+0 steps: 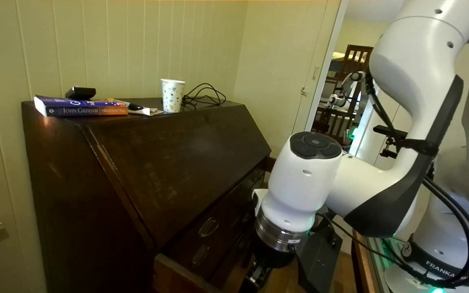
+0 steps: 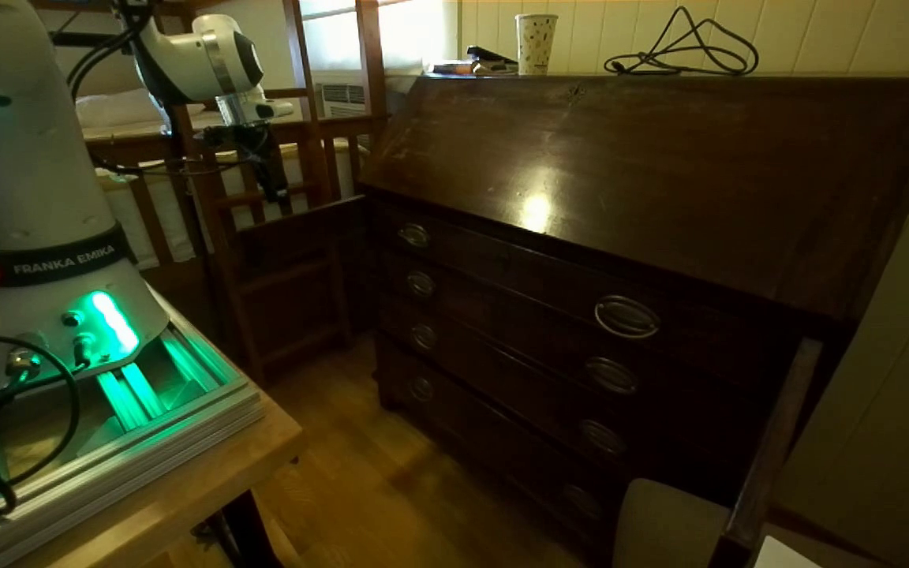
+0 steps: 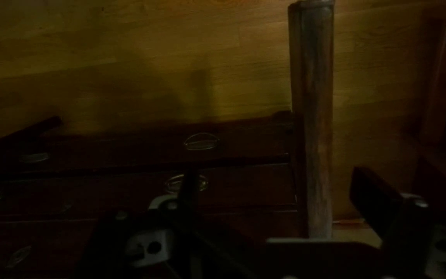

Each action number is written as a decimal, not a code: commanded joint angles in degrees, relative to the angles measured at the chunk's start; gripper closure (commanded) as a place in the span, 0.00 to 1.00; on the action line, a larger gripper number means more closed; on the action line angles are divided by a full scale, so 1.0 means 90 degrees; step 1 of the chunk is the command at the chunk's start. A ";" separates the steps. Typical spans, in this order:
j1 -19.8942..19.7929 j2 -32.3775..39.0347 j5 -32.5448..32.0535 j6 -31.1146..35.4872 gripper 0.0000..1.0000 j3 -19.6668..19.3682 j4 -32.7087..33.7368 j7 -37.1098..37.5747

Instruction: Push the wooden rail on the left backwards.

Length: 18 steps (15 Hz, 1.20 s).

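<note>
The pincer hangs with jaws spread wide; in the wrist view the wooden rail shows between them, jutting from the left end of the desk.

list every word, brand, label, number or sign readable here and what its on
"JOHN GRISHAM": book spine
"ROOSTER BAR", blurry: same spine, orange part
"FRANKA EMIKA": black band on the robot's base
Too small or blurred to read: small spine marks, the cover lettering, the arm's white label
</note>
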 commanded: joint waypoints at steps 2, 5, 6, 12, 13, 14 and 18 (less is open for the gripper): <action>0.0465 0.1234 -0.0581 -0.0169 0.00 -0.0359 0.0907 0.0525; 0.0786 0.1671 -0.0627 -0.0173 0.00 -0.0523 0.1329 0.0576; 0.1689 0.1585 0.0039 -0.0020 0.00 -0.1322 0.1387 0.0132; 0.2443 0.1479 0.0487 0.0113 0.00 -0.1999 0.1306 -0.0067; 0.2609 0.1509 0.0517 0.0104 0.00 -0.2173 0.1332 -0.0073; 0.2774 0.1508 0.0513 0.0070 0.00 -0.2338 0.1317 -0.0028; 0.3165 0.1564 0.0482 0.0166 0.26 -0.2746 0.1258 0.0046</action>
